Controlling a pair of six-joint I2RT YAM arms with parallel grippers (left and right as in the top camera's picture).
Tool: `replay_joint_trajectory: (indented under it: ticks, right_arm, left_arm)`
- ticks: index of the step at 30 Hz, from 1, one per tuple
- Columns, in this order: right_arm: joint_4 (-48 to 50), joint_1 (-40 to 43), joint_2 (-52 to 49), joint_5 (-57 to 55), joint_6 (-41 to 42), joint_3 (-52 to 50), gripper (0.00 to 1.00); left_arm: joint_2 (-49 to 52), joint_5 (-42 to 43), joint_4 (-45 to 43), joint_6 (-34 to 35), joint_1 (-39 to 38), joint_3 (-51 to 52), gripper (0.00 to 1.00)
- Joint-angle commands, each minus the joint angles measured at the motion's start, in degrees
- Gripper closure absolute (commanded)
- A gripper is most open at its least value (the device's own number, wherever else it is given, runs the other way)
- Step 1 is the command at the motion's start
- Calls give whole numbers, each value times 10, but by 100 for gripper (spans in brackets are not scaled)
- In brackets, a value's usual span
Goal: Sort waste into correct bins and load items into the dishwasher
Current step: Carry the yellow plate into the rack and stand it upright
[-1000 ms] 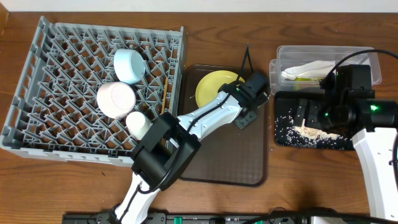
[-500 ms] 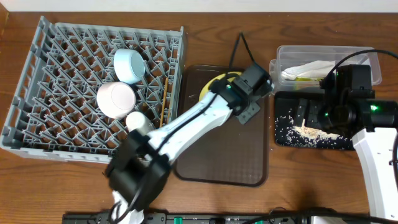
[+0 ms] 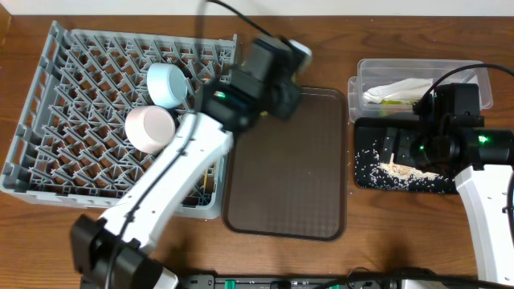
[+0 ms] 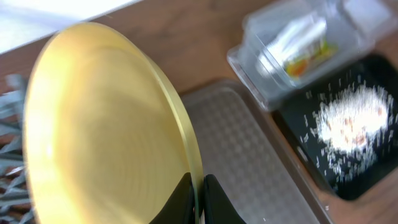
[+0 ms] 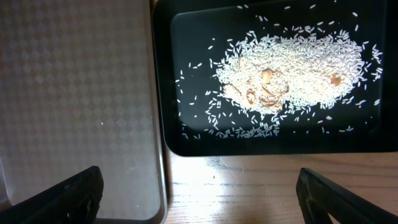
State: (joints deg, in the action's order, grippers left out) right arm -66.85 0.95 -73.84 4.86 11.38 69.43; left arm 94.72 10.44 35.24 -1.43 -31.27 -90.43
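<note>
My left gripper (image 4: 199,200) is shut on the rim of the round yellow plate (image 4: 106,124) and holds it tilted on edge in the air. In the overhead view it (image 3: 281,71) is above the back edge of the brown tray (image 3: 289,177). The rack holds the light blue bowl (image 3: 167,83) and the light pink bowl (image 3: 150,128); the arm hides the cup and chopsticks. My right gripper (image 5: 199,193) is open and empty by the black tray (image 5: 163,93) with the rice (image 5: 292,68). The clear box (image 3: 474,76) holds the napkin (image 3: 397,88) and the wrapper (image 3: 393,102).
The brown serving tray (image 5: 74,93) lies between the rack and the black tray (image 3: 361,172), with nothing on it. The left arm reaches diagonally over the rack's right side. The clear box (image 4: 261,68) stands just behind the black tray (image 4: 348,180).
My left gripper has lifted the yellow plate off the brown tray and carried it up and to the left, toward the rack. The right arm has not moved.
</note>
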Motion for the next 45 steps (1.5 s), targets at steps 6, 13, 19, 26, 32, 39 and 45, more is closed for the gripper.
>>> replay_joint_trajectory:
  ticks: [6, 13, 19, 26, 32, 39, 45]
  right_arm:
    - [2, 9, 5, -5, 6, 9, 3]
    - [2, 9, 5, -5, 6, 9, 3]
    - [2, 9, 5, -5, 6, 9, 3]
    - [2, 9, 5, -5, 6, 9, 3]
    - [0, 9, 5, -5, 6, 9, 3]
    - [0, 9, 5, -5, 6, 9, 3]
    - [-3, 9, 5, -5, 6, 9, 2]
  left_arm:
    - [-19, 233, -7, 52, 144, 0, 92]
    - [-19, 323, -7, 61, 213, 0, 92]
    - [-19, 333, -6, 63, 236, 0, 92]
    - [-19, 342, -7, 65, 238, 0, 93]
    - [-19, 341, -7, 65, 238, 0, 92]
    - [-6, 339, 3, 76, 238, 2, 92]
    - [16, 335, 4, 76, 238, 3, 92]
